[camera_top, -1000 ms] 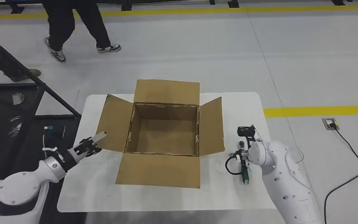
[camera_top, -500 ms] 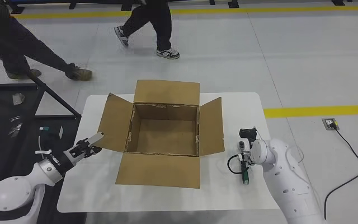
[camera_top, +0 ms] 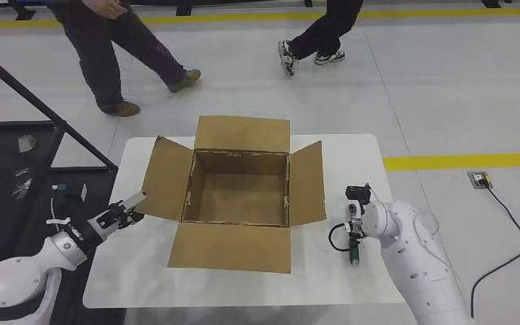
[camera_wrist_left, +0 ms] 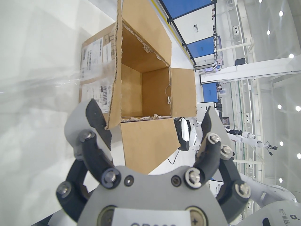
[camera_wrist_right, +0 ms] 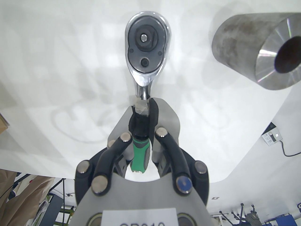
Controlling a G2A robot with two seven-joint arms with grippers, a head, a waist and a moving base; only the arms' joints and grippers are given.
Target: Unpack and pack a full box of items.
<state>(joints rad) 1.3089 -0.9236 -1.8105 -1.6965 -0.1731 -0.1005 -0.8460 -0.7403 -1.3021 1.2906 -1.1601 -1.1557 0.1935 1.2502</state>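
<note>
The cardboard box (camera_top: 231, 246) sits in the middle of the white tabletop (camera_top: 341, 154) with all four flaps folded outward, and I can see its bare brown floor from the top view. Its far flap reaches the tabletop's far edge. The near flap stops short of the near edge and leaves a strip of bare surface there.

My left hand (camera_top: 136, 207) is released, jaws spread wide, at the tabletop's left edge just beside the outer edge of the left flap. In the left wrist view that flap's corner lies in front of one finger pad (camera_wrist_left: 98, 121); I can't tell whether they touch. Room is tight on this side, with only a narrow margin between flap and tabletop edge.

My right hand (camera_wrist_right: 144, 118) is clenched on the green handle of a ratchet wrench (camera_wrist_right: 147, 48), on the band of tabletop between the right flap and the right edge. The chrome head points away from the hand, low over the surface; I can't tell whether it rests there. A steel cylinder (camera_wrist_right: 237, 48) with a bored end stands upright near the wrench head, apart from it.
</note>
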